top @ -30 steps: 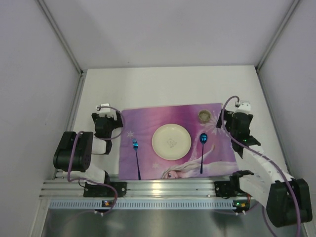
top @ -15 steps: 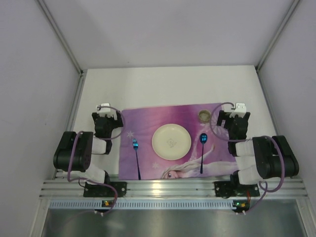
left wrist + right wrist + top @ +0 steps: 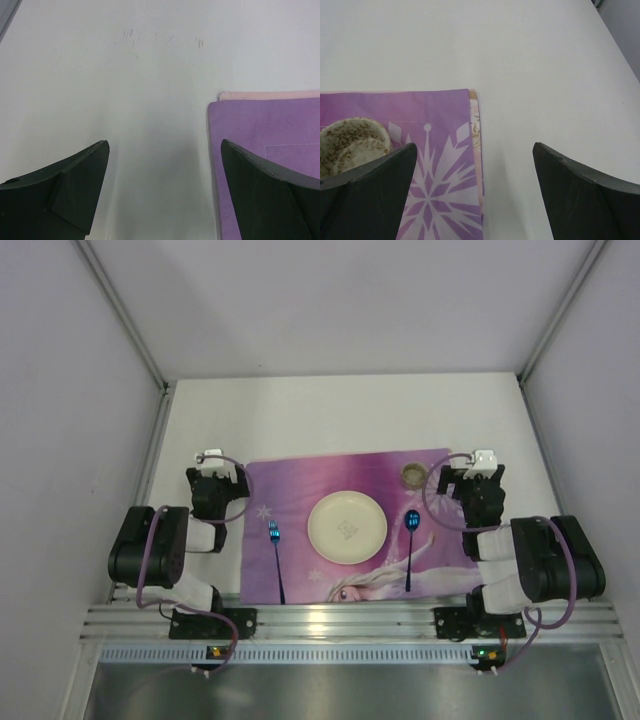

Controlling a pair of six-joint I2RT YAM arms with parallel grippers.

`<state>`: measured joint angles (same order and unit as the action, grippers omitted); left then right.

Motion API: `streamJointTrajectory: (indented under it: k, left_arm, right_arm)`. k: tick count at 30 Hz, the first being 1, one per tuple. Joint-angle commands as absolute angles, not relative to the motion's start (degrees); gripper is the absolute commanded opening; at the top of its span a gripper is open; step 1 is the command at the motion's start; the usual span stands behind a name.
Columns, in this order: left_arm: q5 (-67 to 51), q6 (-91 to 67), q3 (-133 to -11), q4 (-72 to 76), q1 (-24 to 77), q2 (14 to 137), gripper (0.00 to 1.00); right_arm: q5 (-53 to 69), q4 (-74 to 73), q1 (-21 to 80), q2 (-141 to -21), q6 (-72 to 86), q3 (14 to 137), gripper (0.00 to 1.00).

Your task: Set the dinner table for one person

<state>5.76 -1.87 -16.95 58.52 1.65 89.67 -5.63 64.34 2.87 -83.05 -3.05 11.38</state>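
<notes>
The dinner table [image 3: 330, 410] fills the overhead frame's middle, placemat [image 3: 300, 490] at its centre.
On the mat: plate [image 3: 347, 527] central, fork [image 3: 276, 550] left, spoon [image 3: 410, 540] right, small bowl [image 3: 414, 476] upper right; my left gripper [image 3: 164, 145] and right gripper [image 3: 474, 146] gape wide, empty.

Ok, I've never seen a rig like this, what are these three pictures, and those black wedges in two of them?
This is a robot with two arms bolted to the near edge of a white table. The wide picture looks down from above and behind them. The other two come from cameras on the wrists, so the black wedges are each gripper's own fingers: left gripper, right gripper. Both are open and hold nothing. On the table lies a purple placemat with a plate, a fork left of it, a spoon right of it, and a small speckled bowl at its far right corner.
</notes>
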Motion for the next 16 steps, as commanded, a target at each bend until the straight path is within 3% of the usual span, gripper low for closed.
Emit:
streamJointTrajectory:
  k: [1, 16]
  left_arm:
    - [4.83, -2.29, -18.19, 62.75, 1.49, 90.17, 0.98]
    - [4.83, -2.29, -18.19, 62.75, 1.5, 90.18, 0.98]
  right_arm:
    - [-3.61, 68.91, 2.9, -82.97, -3.6, 13.36, 1.0]
    - [-2.46, 67.94, 1.93, -83.05, -2.81, 13.89, 1.0]
